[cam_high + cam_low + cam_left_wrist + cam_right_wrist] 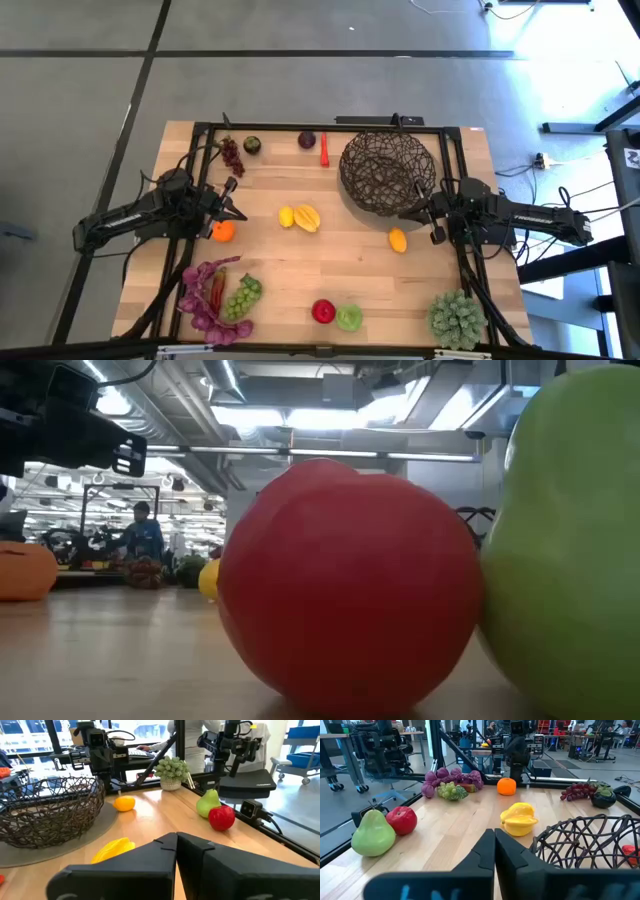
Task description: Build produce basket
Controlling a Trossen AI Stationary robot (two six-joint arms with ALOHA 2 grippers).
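green fruit (575, 530) cut off, basket (590, 845) partly cropped

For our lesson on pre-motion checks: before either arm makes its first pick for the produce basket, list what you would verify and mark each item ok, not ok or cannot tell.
1. Round dark brown open-weave wire basket upright on the table, mouth clear: ok.
2. Basket still without produce: ok, nothing shows inside.
3. Left end effector free of any load: ok, shut on nothing, beside the round orange fruit.
4. Right end effector free of any load: ok, shut on nothing, at the basket's near rim.
5. Fingers open for a pick: not ok, both shut.
6. Red apple and green pear-shaped fruit apart enough for one pick: not ok, they touch.
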